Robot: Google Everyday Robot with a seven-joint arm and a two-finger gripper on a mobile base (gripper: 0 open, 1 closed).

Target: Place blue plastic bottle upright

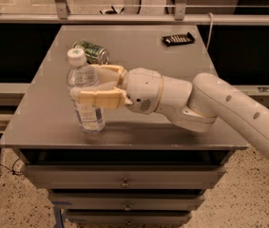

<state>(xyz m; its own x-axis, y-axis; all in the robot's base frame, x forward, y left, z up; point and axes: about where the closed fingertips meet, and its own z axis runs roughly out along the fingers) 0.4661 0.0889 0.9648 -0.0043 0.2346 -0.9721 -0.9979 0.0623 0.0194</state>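
Observation:
The blue plastic bottle is clear with a white cap and a pale label. It stands nearly upright, its base on or just above the grey table top near the front left. My gripper comes in from the right and is shut on the bottle's middle, one tan finger in front of it and one behind it.
A green metal drink can lies on its side just behind the bottle. A small dark flat snack bar lies at the table's far right. Drawers are below the table's front edge. My white arm crosses the table's right half.

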